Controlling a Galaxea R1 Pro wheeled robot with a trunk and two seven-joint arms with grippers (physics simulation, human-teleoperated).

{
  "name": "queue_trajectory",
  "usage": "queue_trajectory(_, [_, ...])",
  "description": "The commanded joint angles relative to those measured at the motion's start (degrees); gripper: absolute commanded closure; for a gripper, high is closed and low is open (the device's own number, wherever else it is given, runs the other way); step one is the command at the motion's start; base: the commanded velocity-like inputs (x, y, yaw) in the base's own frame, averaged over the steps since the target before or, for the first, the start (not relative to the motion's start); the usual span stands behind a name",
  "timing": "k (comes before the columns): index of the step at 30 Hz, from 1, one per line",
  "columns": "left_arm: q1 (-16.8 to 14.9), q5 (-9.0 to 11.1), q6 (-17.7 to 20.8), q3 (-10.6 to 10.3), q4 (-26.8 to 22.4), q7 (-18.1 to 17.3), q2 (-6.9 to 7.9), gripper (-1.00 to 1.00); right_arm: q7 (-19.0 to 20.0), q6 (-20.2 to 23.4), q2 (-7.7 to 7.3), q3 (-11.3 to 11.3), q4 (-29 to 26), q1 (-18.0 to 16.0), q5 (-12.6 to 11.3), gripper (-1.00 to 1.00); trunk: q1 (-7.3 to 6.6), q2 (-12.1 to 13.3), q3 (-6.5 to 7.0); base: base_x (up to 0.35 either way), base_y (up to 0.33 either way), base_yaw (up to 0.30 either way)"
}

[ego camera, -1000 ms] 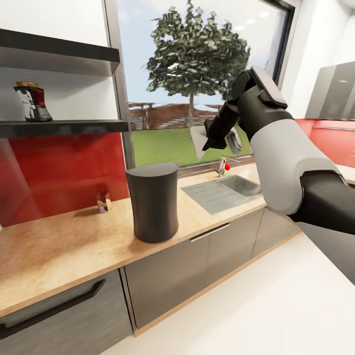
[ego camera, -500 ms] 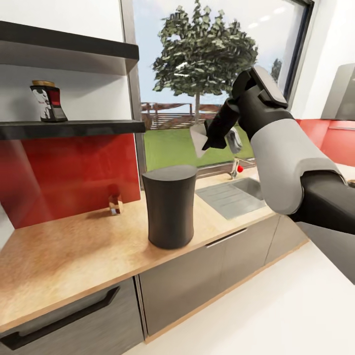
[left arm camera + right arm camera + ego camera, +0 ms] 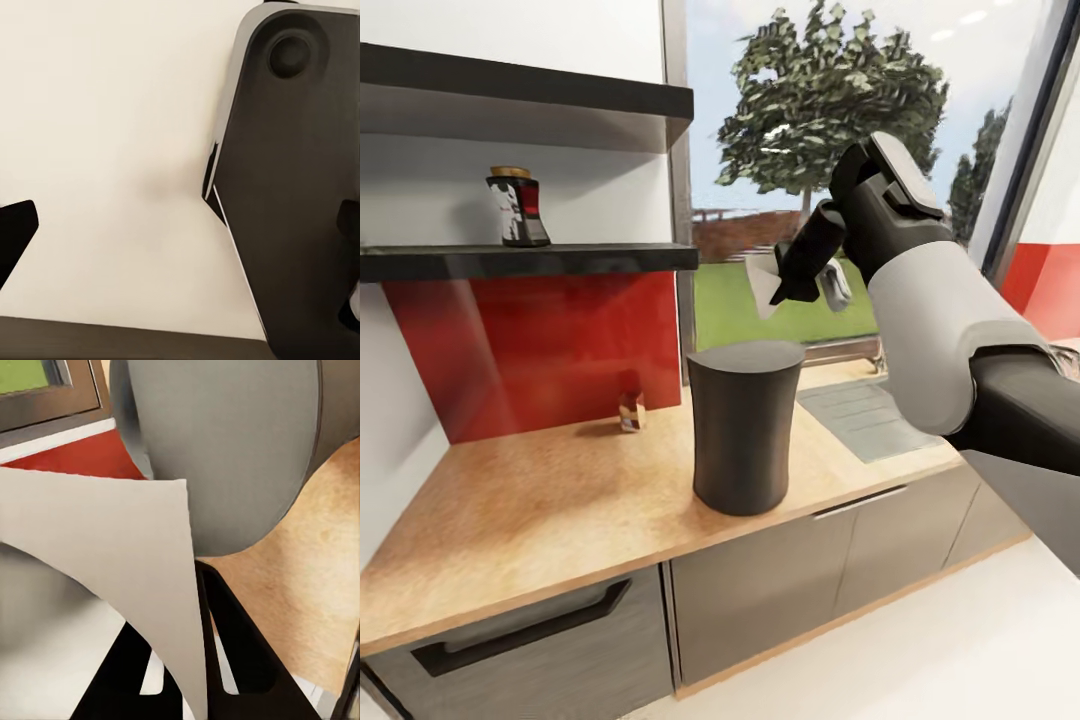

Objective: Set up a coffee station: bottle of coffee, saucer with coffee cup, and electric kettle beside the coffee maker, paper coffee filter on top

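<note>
Right gripper (image 3: 792, 283): closed on the filter (image 3: 763, 285), held raised above and a little beyond the maker (image 3: 745, 425), likely so the paper can be lowered onto its flat top.
Filter grip: in the wrist view the filter (image 3: 112, 570) is pinched by one edge, leaving the rest free to settle.
Maker: upright on the counter (image 3: 550, 510), near the front edge.
Bottle (image 3: 518, 207): on the shelf (image 3: 530, 262), not yet fetched.
Left gripper: open and empty.
</note>
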Motion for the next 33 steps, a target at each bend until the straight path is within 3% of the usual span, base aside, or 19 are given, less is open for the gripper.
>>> queue_trajectory(1, [-0.07,0.30,-0.12,0.16,0.13,0.05,0.00,-1.00,-0.12,-0.65,0.04,-0.28,-0.03,-0.03,0.12,1.00,0.02,-0.06,-0.05,0.000,0.000,0.280])
queue_trajectory(10, [-0.07,0.17,-0.07,0.16,0.17,-0.22,0.12,-1.00,-0.12,-0.64,0.04,-0.20,-0.03,0.00,0.14,1.00,0.02,-0.06,-0.05,0.117,0.051,0.221])
queue_trajectory(16, [-0.07,0.17,-0.01,0.14,0.12,-0.22,0.26,-1.00,-0.12,-0.52,0.04,-0.10,-0.03,0.00,0.21,1.00,0.02,-0.06,-0.05,0.270,0.034,0.016])
queue_trajectory(33, [0.22,0.17,0.33,0.07,0.21,-0.04,0.08,-1.00,-0.12,-0.37,0.04,0.07,0.66,-0.04,0.42,1.00,0.02,-0.06,-0.05,0.062,0.000,0.000])
